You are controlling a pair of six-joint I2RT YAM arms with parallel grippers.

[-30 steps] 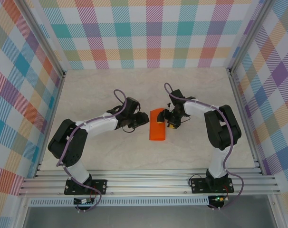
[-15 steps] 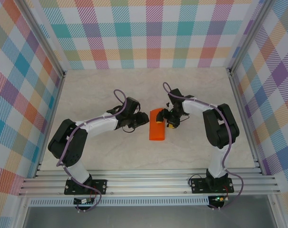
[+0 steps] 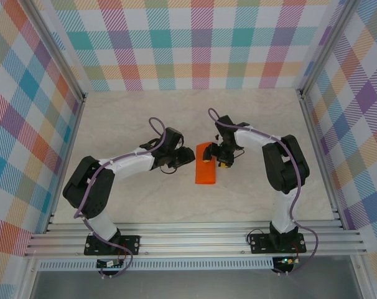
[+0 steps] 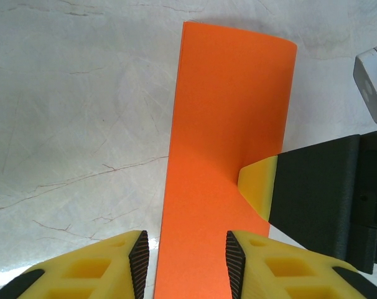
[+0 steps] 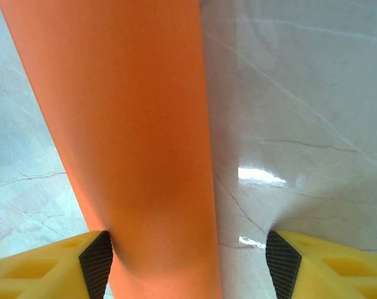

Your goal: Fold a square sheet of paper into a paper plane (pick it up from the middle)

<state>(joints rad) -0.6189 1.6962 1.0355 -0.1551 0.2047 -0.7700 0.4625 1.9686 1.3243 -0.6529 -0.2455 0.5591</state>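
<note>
The square sheet of paper [image 3: 206, 173] is folded into a long, narrow orange strip lying on the table's middle. My left gripper [image 3: 187, 156] reaches it from the left and my right gripper [image 3: 218, 157] from the right, both at its far half. In the left wrist view the paper [image 4: 226, 124] runs between my left gripper's [image 4: 187, 265] open jaws, and a yellow fingertip [image 4: 258, 187] of the right gripper rests on its right edge. In the right wrist view the paper [image 5: 132, 124] sits against the left pad of my open right gripper [image 5: 187, 261]; the right pad stands apart over bare table.
The pale marble tabletop [image 3: 139, 118] is boxed in by plaid walls [image 3: 27, 124] on three sides, with aluminium rails [image 3: 188, 240] along the near edge by the arm bases. Open tabletop lies behind and in front of the paper.
The right arm's wrist has shifted slightly left and back over the paper's far end. The left arm and the paper have stayed put.
</note>
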